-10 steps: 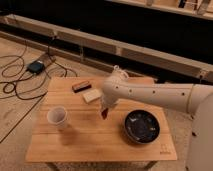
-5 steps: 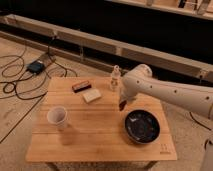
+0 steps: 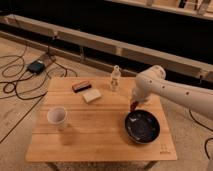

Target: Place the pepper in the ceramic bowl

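Note:
My gripper (image 3: 134, 101) hangs from the white arm reaching in from the right, over the right half of the wooden table (image 3: 95, 137). It is shut on the pepper (image 3: 133, 106), a small dark-red piece that sticks out below the fingers. The pepper is held above the table, just beyond the far-left rim of the ceramic bowl (image 3: 143, 127). The bowl is wide, dark and glossy and sits at the table's front right.
A white paper cup (image 3: 57, 117) stands front left. A dark rectangular block (image 3: 81, 86) and a pale block (image 3: 91, 95) lie at the back middle. A small clear bottle (image 3: 115, 78) stands behind the gripper. Cables and a box lie on the floor to the left.
The arm has carried the pepper to the right, from the middle of the table to the bowl's far-left rim. The other things have not moved.

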Controlling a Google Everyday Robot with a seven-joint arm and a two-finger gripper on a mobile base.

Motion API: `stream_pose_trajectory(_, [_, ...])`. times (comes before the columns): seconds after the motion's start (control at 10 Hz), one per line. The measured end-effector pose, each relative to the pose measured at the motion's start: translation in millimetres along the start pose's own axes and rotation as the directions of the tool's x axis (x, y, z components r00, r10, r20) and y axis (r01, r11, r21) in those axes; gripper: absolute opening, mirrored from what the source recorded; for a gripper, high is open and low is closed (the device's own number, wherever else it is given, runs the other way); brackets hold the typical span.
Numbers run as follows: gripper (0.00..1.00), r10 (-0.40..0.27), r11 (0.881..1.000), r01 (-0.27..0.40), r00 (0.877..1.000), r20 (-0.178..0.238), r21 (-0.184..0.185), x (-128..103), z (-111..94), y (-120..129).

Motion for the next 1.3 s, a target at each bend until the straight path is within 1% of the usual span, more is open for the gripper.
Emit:
stream_pose_trajectory(0.3, [0.00,0.048,0.999,-0.048,0.999,0.015,0.002,-9,-2,21])
stream_pose_trajectory(0.6, [0.01,0.061,0.998,-0.062,0.997,0.036,0.006,-30,0,32])
stream_pose_trajectory(0.7, [0.08,0.066,0.998,-0.066,0.997,0.042,0.008,-38,1,36])
stream_pose_trajectory(0.9, [0.23,0.079,0.997,-0.079,0.996,0.046,0.010,-44,3,40])
stream_pose_trajectory(1.0, [0.34,0.089,0.996,-0.089,0.995,0.046,0.013,-45,3,42])
stream_pose_trajectory(1.1, [0.47,0.094,0.995,-0.095,0.994,0.048,0.013,-47,3,44])
stream_pose_trajectory(1.2, [0.56,0.091,0.996,-0.092,0.995,0.050,0.012,-50,3,45])
stream_pose_trajectory(1.3, [0.67,0.083,0.996,-0.084,0.995,0.056,0.011,-56,3,45])
